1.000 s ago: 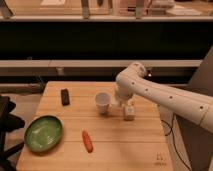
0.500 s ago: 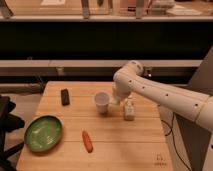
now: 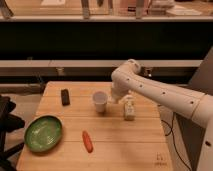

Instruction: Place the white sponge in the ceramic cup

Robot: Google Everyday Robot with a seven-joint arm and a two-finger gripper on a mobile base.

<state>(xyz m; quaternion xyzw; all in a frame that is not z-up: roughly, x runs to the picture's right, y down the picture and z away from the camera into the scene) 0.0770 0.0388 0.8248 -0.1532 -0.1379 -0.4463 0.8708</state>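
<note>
While the closed hand [image 3: 118, 96] hangs just right of the small white handleless ceramic cup [image 3: 100, 102], it perhaps grips something pale.

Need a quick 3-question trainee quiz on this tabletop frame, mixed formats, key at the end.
1. True or false: the small white ceramic cup stands upright on the wooden table.
2. Which lies nearest the round green bowl? A) orange carrot-shaped item B) whitish capped bottle C) black rectangular block
3. Where is the gripper?

Key
1. False.
2. A.
3. At the end of the white arm, shut, just right of the cup and left of the bottle, low over the table. The white sponge cannot be made out.
</note>
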